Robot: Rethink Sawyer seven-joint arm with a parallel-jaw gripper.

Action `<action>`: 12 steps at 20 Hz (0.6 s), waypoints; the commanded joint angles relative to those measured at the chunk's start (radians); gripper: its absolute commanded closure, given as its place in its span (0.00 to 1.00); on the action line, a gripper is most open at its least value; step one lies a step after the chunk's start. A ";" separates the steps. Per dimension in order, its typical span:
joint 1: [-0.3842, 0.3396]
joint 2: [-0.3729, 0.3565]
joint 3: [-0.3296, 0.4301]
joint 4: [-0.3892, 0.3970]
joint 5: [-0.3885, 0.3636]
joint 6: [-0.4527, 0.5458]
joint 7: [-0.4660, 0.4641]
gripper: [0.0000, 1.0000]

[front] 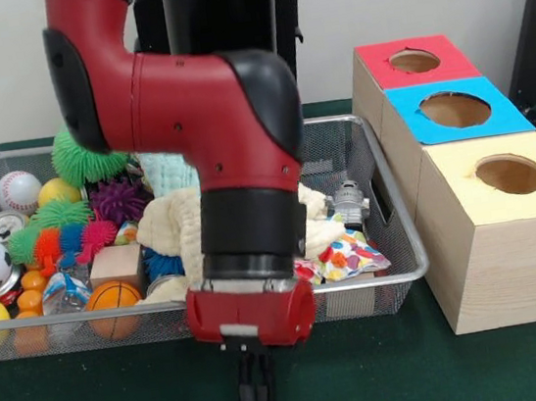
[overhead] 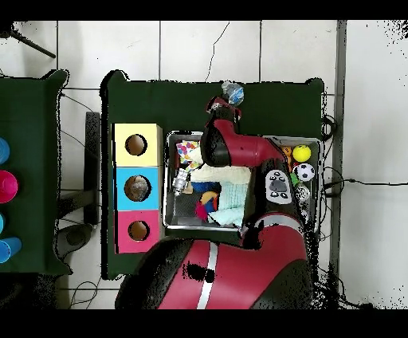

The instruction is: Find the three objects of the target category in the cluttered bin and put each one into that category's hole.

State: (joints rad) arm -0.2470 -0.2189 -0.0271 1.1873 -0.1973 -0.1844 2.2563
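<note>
The gripper (front: 256,395) is hanging at lower centre, below the bin (front: 407,241), its two fingers pressing narrowly together. Two clear bottles are lying in view: one bottle (front: 63,292) lower left in the bin, another bottle (front: 350,200) on the table by the gripper. Three boxes are standing at right, with the blue hole (front: 455,110) in the middle one.

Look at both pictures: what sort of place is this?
Probably a robotics lab: a robot arm works at a green table with a wire bin of toys and three holed boxes on a tiled floor.
</note>
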 commanded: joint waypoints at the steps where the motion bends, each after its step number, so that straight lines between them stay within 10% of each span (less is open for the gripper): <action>1: 0.016 -0.196 -0.004 0.092 0.010 0.259 0.020 1.00; 12: -0.017 -0.203 0.050 0.091 -0.026 0.291 0.033 1.00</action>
State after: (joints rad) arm -0.2377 -0.4249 -0.0264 1.2041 -0.1985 0.0594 2.2563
